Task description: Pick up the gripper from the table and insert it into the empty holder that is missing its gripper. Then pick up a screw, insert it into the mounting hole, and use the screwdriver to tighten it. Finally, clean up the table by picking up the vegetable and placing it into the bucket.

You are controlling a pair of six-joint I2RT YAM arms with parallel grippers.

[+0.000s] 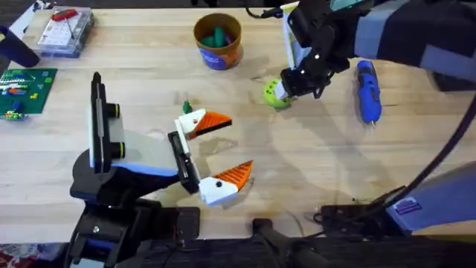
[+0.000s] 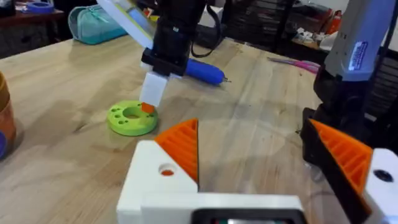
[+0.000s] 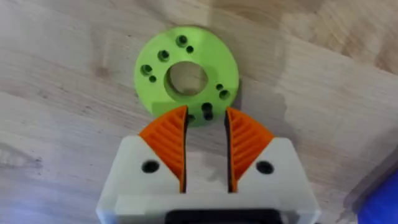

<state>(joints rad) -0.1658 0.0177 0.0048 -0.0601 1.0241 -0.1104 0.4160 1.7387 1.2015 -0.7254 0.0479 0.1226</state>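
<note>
Surface: a pale wooden table (image 1: 297,179) with visible grain, bare between the two arms.

Right gripper (image 1: 291,88): its white fingers with orange ribbed pads (image 3: 239,140) stand a narrow gap apart, straddling the near rim of the plastic part. Whether the pads actually touch that rim cannot be told. The plastic part, a lime-green disc with a pale centre hole and several small dark holes, lies flat on the table at the fingertips.

Left gripper (image 1: 222,149): fingers spread wide and holding nothing, well apart from the plastic part, with bare table between them.

The screwdriver (image 1: 367,91) lies flat on the table just beyond the right gripper, on the side away from the left gripper. The bucket (image 1: 218,41) stands upright farther out from both grippers, with a dark green piece inside.

At the far left edge lie a clear plastic box (image 1: 65,31) and a green circuit board (image 1: 26,88).

Room: the left wrist view shows a teal pouch (image 2: 93,25) at the table's far end and dark cluttered shelving behind.
</note>
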